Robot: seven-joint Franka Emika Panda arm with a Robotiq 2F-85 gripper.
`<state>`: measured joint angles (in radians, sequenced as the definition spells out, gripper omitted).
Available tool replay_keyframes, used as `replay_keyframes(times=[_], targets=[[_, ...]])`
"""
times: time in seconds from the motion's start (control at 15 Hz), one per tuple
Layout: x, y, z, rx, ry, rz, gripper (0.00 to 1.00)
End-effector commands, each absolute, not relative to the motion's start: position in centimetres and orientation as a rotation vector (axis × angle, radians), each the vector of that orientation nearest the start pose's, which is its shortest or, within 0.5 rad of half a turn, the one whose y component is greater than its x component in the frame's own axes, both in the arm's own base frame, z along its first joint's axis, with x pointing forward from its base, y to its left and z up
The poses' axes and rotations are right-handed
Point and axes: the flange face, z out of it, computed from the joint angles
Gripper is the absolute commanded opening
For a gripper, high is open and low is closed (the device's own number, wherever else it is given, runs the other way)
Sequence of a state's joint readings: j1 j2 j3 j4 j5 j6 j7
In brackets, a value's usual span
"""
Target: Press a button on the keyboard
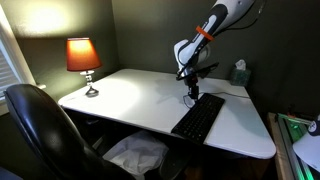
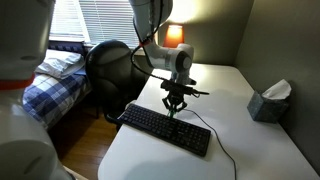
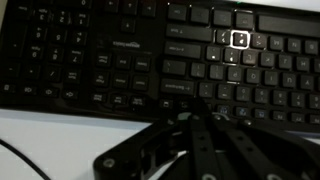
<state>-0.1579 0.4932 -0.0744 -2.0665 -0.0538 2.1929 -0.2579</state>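
Observation:
The black keyboard (image 1: 199, 116) lies on the white desk (image 1: 130, 95), toward one end. In an exterior view it lies slantwise (image 2: 165, 128), with its thin cable (image 2: 226, 152) trailing off. It fills the top of the wrist view (image 3: 150, 50). My gripper (image 1: 190, 97) points down at a slant over the keyboard's far edge, which also shows in an exterior view (image 2: 175, 109). In the wrist view its fingers (image 3: 196, 108) are pressed together and hold nothing. The tips are right at the key rows. I cannot tell whether they touch a key.
A lit orange lamp (image 1: 83, 58) stands at the desk's far corner. A tissue box (image 2: 270, 101) sits near the wall. A black office chair (image 1: 40, 125) stands in front of the desk, and a bed with a plaid cover (image 2: 55, 80) is beyond it.

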Motion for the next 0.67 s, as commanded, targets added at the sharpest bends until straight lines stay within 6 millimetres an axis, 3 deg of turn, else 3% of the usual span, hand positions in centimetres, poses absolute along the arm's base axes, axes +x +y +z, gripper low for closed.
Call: replay_keyframes(times=[0.0, 0.6], targets=[[53.06, -13.12, 16.36, -3.050, -0.087, 0.623, 0.00], [52.71, -13.65, 16.24, -3.036, -0.074, 0.650, 0.00]])
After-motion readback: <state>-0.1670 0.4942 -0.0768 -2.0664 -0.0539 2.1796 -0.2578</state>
